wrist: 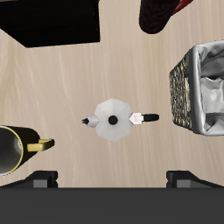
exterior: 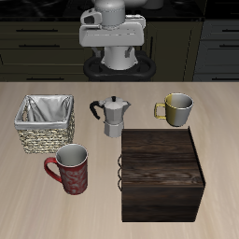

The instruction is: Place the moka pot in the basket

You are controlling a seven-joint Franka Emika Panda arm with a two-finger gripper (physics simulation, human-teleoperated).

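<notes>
The moka pot (exterior: pixel 114 117) stands upright on the table, silver and faceted, with a black handle and a black lid knob. In the wrist view the moka pot (wrist: pixel 112 119) shows from straight above. The basket (exterior: pixel 42 140) is woven wicker with a pale cloth lining; it stands beside the pot, apart from it, and looks empty. Its wall also shows in the wrist view (wrist: pixel 179 87). My gripper (exterior: pixel 114 54) hangs high above the pot. In the wrist view my gripper (wrist: pixel 112 179) is open, its fingertips (wrist: pixel 39 179) wide apart with nothing between them.
A dark wooden box (exterior: pixel 161 173) stands in front of the pot, near the table's front edge, and shows in the wrist view (wrist: pixel 52 22). A red patterned mug (exterior: pixel 72 170) stands in front of the basket. A metallic mug with a yellow handle (exterior: pixel 177 109) stands on the pot's other side.
</notes>
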